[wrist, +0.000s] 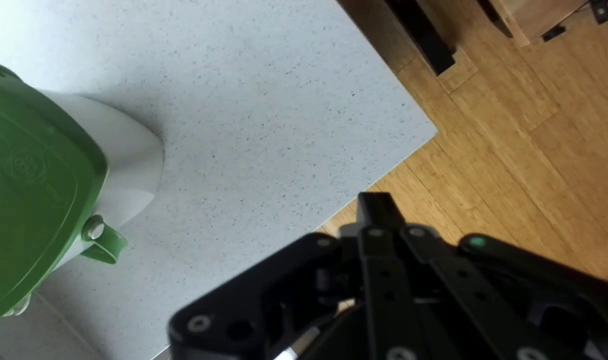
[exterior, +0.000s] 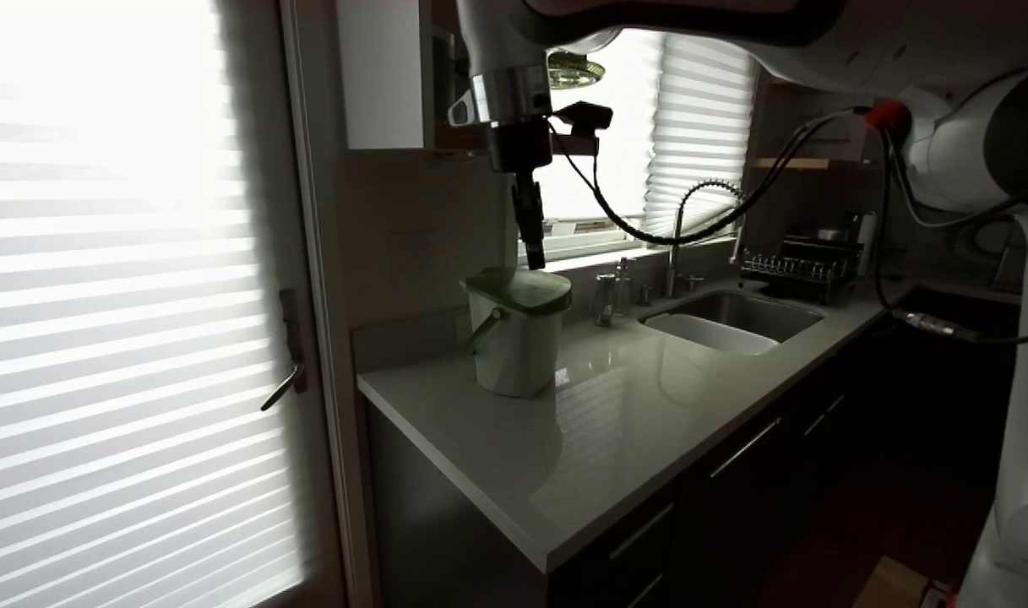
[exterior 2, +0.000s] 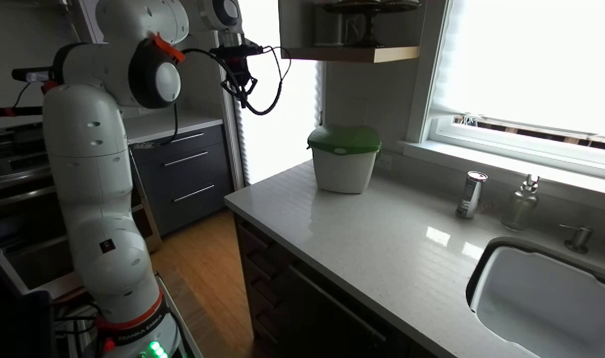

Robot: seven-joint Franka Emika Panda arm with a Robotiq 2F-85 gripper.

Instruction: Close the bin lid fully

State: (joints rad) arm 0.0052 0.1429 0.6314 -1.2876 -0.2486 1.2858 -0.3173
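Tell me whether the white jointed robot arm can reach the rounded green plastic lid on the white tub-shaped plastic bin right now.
Probably yes: the closed black two-fingered tool hangs higher than the lid, off to one side, with nothing visible blocking the way.

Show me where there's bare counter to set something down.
Bare countertop runs from the white bin to the sink, in front of the silver can; another patch lies between the bin and the countertop's front corner. Crowded: below the windowsill, where the can and pump bottle stand, and past the sink, at the dish rack.
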